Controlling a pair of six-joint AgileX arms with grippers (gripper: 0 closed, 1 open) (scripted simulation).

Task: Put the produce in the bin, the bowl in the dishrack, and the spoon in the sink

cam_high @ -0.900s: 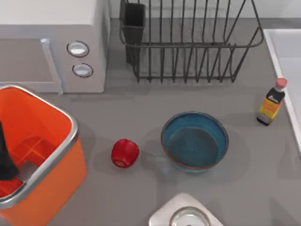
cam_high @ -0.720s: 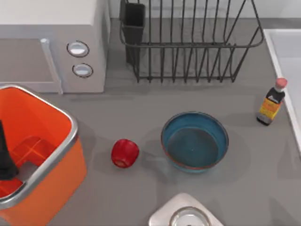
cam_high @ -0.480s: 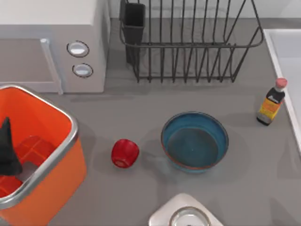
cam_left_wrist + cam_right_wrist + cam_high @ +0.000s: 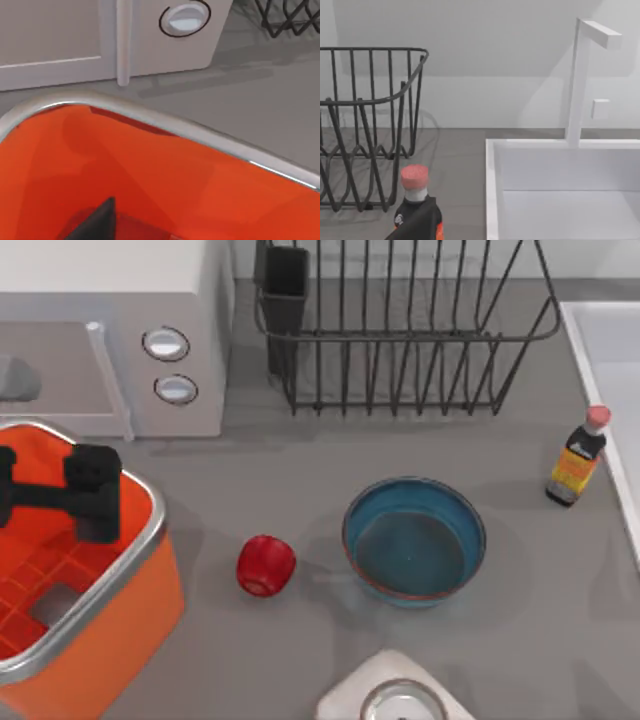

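Note:
The red produce (image 4: 265, 565) lies on the grey counter between the orange bin (image 4: 140, 570) and the blue bowl (image 4: 415, 540), touching neither. My left gripper (image 4: 60, 492) hangs over the bin's far part, and its dark tip (image 4: 95, 222) shows against the orange wall (image 4: 165, 175). The dishrack (image 4: 400, 335) stands at the back with its black cup (image 4: 285, 285). At the right edge is the white sink (image 4: 605, 340), whose basin (image 4: 560, 190) lies before my right arm's wrist camera. A dark part of my right gripper (image 4: 412, 227) shows low there. The spoon is out of view.
A grey microwave (image 4: 110, 330) stands behind the bin. A small sauce bottle (image 4: 578, 455) with a pink cap (image 4: 414, 177) stands beside the sink's edge. A silver round-holed metal piece (image 4: 395, 695) sits at the counter's front. A white tap (image 4: 580, 75) rises behind the sink.
My left gripper has moved from low at the bin's left edge toward the back and right, and now spreads across the bin's far part. Produce, bowl and bottle have not moved.

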